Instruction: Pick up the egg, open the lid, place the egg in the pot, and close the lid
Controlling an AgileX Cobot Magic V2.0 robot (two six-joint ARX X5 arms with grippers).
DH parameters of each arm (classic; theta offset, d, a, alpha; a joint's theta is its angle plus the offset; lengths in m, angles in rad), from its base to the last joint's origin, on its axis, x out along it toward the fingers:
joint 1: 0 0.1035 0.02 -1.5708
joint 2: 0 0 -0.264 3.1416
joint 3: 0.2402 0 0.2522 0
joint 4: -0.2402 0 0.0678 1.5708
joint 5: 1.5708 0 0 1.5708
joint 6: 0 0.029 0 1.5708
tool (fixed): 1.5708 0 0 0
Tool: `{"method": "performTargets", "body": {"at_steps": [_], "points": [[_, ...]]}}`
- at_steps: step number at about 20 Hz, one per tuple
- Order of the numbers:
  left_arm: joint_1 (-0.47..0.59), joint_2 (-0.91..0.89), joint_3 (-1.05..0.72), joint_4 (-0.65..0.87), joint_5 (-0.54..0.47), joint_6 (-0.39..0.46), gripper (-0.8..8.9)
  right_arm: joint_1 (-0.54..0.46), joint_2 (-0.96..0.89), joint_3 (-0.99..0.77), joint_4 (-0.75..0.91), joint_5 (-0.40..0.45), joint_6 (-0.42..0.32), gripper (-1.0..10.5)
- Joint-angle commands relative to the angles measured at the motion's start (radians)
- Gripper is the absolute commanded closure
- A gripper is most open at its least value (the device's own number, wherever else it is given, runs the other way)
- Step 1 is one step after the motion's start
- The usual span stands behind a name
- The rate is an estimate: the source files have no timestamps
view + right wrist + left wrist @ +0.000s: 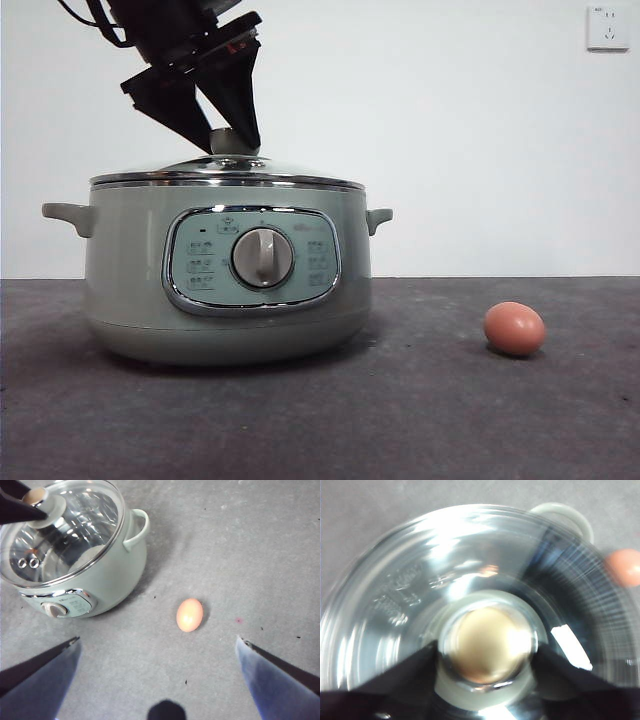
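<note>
Our left gripper (487,655) has its two black jaws set on either side of the pale green round knob (487,647) of the clear glass, steel-rimmed lid (228,172), which sits on the large sage-green electric pot (225,270). We cannot tell whether the jaws press the knob. Our right gripper (157,652) hangs wide apart above the small reddish-brown oval egg (189,615), lying on the grey table (420,420) beside the pot, apart from it.
</note>
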Motion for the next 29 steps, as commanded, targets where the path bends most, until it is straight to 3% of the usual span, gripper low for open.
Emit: {"method": "performTargets", "body": {"at_steps": [1, 6, 7, 8, 22, 29], "points": [[0.0, 0.011, -0.004, -0.003, 0.003, -0.007, 6.67, 0.001, 0.005, 0.005, 0.005, -0.003, 0.005, 3.2], [0.0, 0.011, -0.004, -0.003, 0.004, -0.007, 7.06, 0.001, 0.008, 0.005, 0.004, -0.003, 0.004, 3.2], [0.0, 0.011, -0.004, -0.002, 0.004, -0.006, 8.04, 0.001, 0.008, 0.005, 0.004, -0.003, 0.004, 3.2], [0.0, 0.011, -0.004, 0.0, 0.004, -0.006, 8.19, 0.001, 0.008, 0.005, 0.004, -0.003, 0.004, 3.2], [0.002, -0.109, 0.09, 0.011, 0.007, -0.006, 8.2, 0.001, 0.098, 0.005, 0.02, -0.003, 0.004, 3.2], [0.047, -0.317, 0.157, -0.059, 0.006, -0.007, 8.2, 0.041, 0.278, 0.005, 0.134, 0.001, 0.025, 3.2]]}}
